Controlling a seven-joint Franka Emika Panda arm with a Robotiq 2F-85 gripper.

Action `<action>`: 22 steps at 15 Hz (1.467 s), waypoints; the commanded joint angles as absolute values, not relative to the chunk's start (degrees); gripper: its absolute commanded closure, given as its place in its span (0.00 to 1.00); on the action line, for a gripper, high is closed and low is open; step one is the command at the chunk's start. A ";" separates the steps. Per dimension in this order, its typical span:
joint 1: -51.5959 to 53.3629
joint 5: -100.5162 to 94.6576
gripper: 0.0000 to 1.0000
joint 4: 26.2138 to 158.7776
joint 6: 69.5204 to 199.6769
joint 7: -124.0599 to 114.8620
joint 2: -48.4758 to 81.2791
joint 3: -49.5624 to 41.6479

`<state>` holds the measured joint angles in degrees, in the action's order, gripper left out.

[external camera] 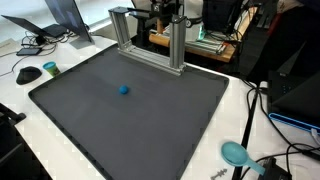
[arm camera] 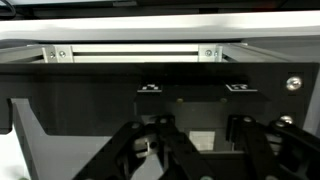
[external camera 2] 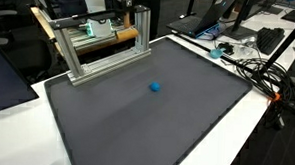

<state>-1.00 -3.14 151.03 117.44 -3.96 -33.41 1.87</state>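
A small blue ball lies alone on a large dark mat, seen in both exterior views. An aluminium frame stands at the mat's far edge. My gripper is high behind this frame, far from the ball. In the wrist view its black finger linkages stand half open, most likely stopped by something between them. The frame's silver bar runs across the top of that view. In the exterior views the arm is mostly hidden among the clutter at the back.
A teal scoop and cables lie on the white table by the mat's corner. A black mouse, a small teal object and a laptop sit beside the mat. Cables run along another side.
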 commanded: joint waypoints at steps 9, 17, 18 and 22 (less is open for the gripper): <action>-2.36 -3.71 0.78 147.28 121.12 -12.67 -32.47 3.61; -3.11 -4.31 0.78 138.00 127.16 -15.26 -24.20 3.77; -3.24 -4.36 0.78 136.58 127.76 -15.06 -22.43 3.54; -4.70 -5.45 0.78 131.30 131.40 -15.43 -14.78 2.54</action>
